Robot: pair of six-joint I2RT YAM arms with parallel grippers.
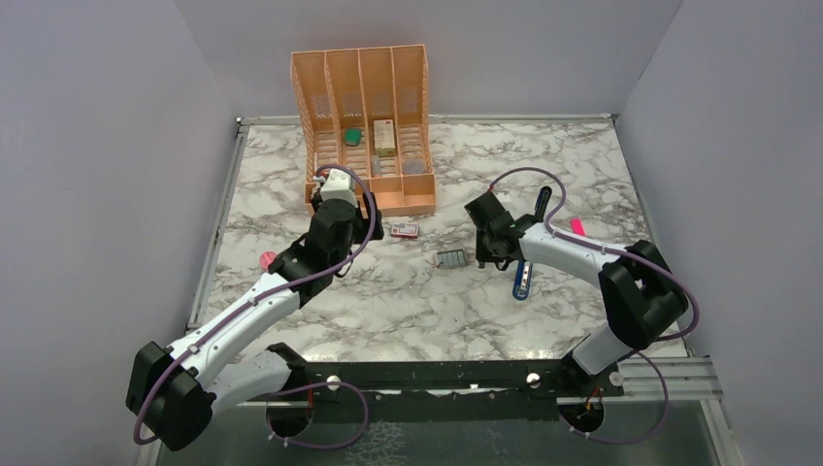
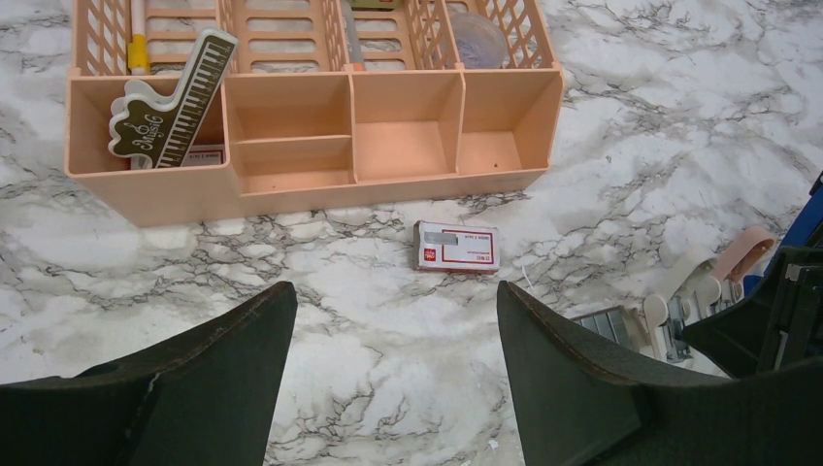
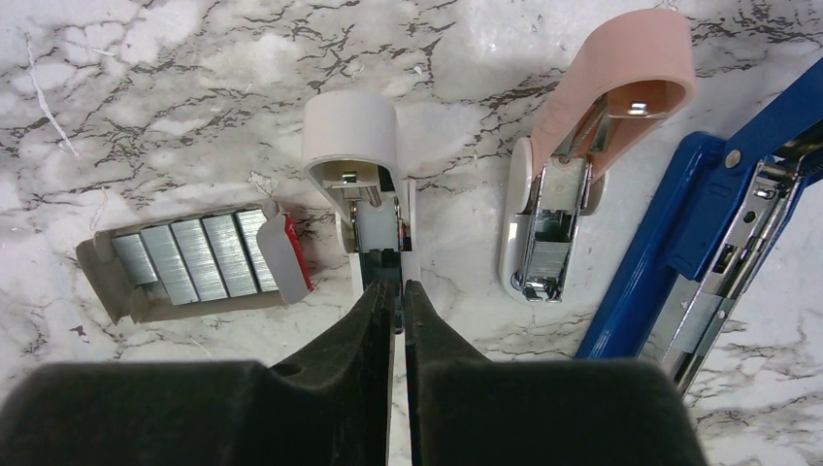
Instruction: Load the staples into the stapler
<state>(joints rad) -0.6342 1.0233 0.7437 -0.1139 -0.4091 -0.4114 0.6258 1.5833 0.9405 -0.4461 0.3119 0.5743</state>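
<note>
The grey tray of staples (image 3: 189,262) lies on the marble, left of my right gripper (image 3: 396,289); it also shows in the top view (image 1: 450,259). Its red-and-white sleeve (image 2: 456,247) lies apart, near the organizer. The blue stapler (image 3: 699,223) lies open at the right with its silver channel showing, and is seen in the top view (image 1: 522,280). My right gripper is shut on a thin dark strip at the near end of a small white open stapler (image 3: 354,165). My left gripper (image 2: 393,311) is open and empty above bare marble, short of the sleeve.
A small pinkish open stapler (image 3: 592,146) lies between the white one and the blue stapler. An orange organizer (image 1: 364,126) with several items stands at the back. A pink marker (image 1: 576,226) lies at the right, and a small pink object (image 1: 268,259) at the left.
</note>
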